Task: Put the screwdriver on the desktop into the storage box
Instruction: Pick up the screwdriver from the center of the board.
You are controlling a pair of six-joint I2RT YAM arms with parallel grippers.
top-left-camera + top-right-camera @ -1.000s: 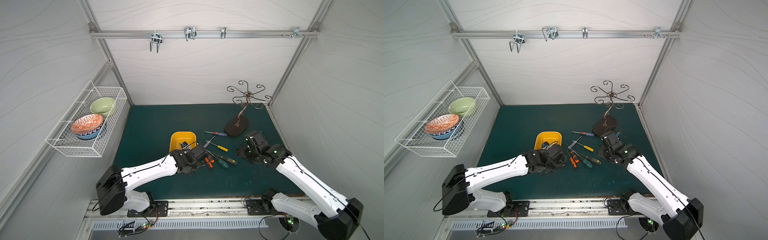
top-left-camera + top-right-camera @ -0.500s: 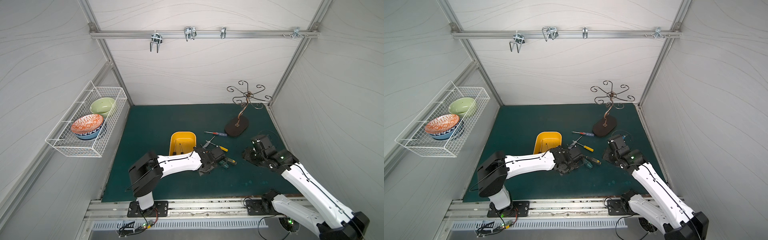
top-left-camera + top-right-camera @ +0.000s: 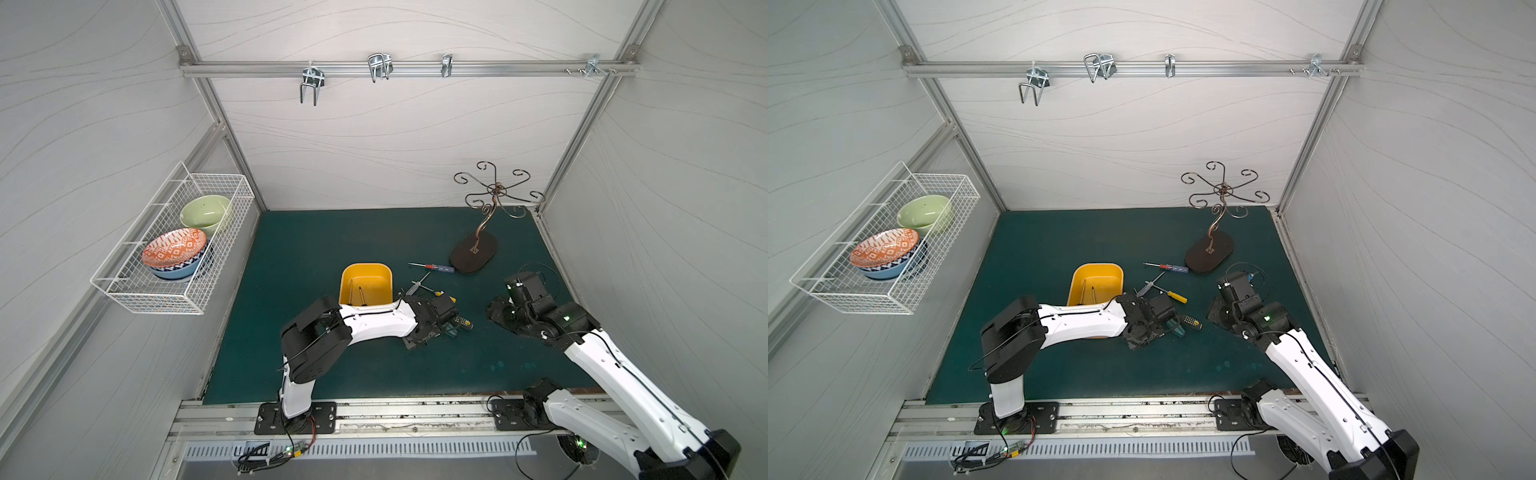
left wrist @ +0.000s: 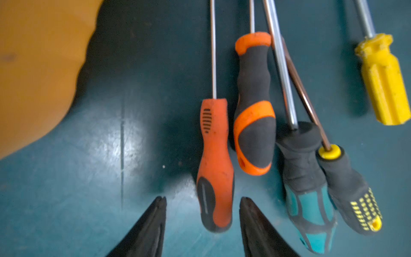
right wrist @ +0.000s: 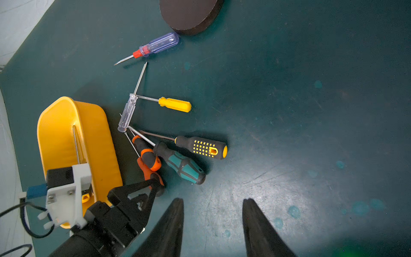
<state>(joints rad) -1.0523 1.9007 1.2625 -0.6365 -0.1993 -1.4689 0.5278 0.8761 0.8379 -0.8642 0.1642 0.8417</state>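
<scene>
In both top views the left arm (image 3: 374, 326) reaches across the bench (image 3: 316, 245) and covers most of the screwdriver heap (image 3: 1191, 321). The storage box (image 3: 367, 272), with two tools already in it, lies at about ten o'clock from the left jaws. Compared with one second ago, this arm has folded its elbow in. It has carried the jaws from the box corner over to the heap, toward three o'clock. The right arm (image 3: 1304, 365) has shifted only a little and stands at the three o'clock side.

In the left wrist view the left jaws are released. They stand on both sides of the butt end of the orange screwdriver (image 4: 214, 173), which lies flat on the bench, not yet pinched. The black-and-orange screwdriver (image 4: 254, 133) lies tight beside it. I think one finger (image 4: 253, 224) can land on this neighbour, or the pinch can take two handles. A hold so near the butt may also let the long shaft hang down and hit the box wall.

In the right wrist view the right jaws are released, with nothing between them, over bare bench.
</scene>
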